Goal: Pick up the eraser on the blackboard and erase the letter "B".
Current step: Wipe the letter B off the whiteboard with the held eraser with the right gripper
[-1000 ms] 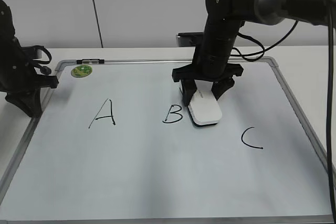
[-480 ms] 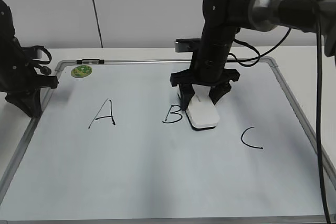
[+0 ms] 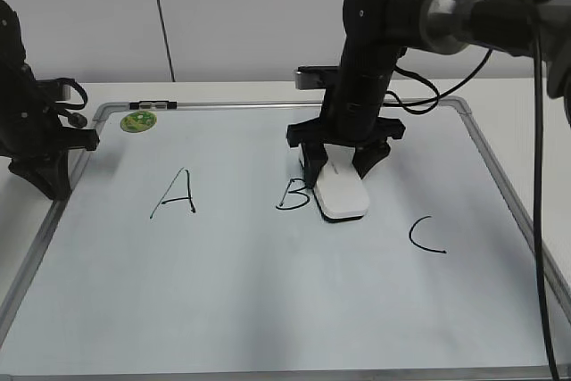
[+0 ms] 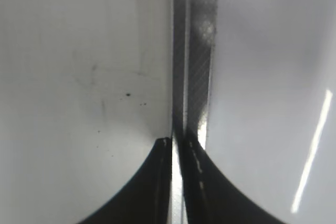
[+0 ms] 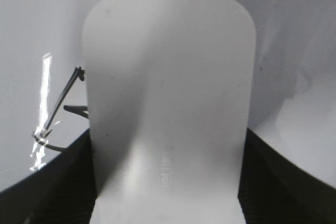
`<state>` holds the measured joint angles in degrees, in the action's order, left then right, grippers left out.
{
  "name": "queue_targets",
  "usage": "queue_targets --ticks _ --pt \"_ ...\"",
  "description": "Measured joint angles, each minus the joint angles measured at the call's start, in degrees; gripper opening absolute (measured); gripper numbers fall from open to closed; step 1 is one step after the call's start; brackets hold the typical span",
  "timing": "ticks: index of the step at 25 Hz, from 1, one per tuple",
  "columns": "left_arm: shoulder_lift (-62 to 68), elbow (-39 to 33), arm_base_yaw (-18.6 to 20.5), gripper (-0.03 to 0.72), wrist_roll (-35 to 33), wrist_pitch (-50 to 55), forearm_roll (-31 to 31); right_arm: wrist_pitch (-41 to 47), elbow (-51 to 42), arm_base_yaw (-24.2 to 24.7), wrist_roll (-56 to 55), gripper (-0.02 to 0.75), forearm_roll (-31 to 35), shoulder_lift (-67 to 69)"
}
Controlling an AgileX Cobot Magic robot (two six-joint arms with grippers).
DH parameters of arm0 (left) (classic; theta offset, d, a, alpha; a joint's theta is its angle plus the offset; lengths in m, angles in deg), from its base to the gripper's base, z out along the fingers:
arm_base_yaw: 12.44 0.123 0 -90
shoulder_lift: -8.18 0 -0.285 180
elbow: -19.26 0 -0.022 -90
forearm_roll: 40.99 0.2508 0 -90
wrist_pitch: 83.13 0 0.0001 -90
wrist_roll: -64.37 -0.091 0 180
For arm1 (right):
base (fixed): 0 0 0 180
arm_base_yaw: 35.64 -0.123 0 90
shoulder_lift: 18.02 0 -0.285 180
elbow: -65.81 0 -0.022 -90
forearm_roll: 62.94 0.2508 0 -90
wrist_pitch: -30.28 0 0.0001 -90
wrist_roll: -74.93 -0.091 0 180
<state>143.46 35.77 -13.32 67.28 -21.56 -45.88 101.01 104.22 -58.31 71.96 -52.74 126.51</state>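
Contact is established between the flat white rounded-rectangular plastic eraser [image 3: 343, 194] and the large white dry-erase board [image 3: 268, 310] with its thin silver metal frame. The eraser lies face-down on the board, its left edge touching or just overlapping the right side of the black hand-drawn letter "B" [image 3: 293, 194]. It is clamped between the two black fingers of the right claw [image 3: 343, 160], which grips it across its width from above. This hold appears chosen so that the dark underside is pressed flat to the surface and can be swept sideways across the marker strokes.

The eraser's long axis runs from the far side of the board toward the near side, slightly angled; the free end points toward the near edge, while the far end is held inside the claw. In the right wrist view, part of the letter's strokes is seen just beside the eraser's left edge. The letter is judged largely intact, so the wiping is at its very start.

The left claw [image 4: 176, 182] is parked at the board's left frame, well apart from the work; its fingers are drawn together with only a thin slit between them, holding nothing. A round green magnet [image 3: 138, 120] sits near the far-left corner.
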Motion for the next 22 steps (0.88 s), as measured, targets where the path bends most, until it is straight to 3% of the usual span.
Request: queue_targets --ticks 22 --pt "0.0 0.0 0.0 0.038 -0.1 0.0 0.0 -0.65 0.14 -6.26 0.67 0.529 4.07 0.27"
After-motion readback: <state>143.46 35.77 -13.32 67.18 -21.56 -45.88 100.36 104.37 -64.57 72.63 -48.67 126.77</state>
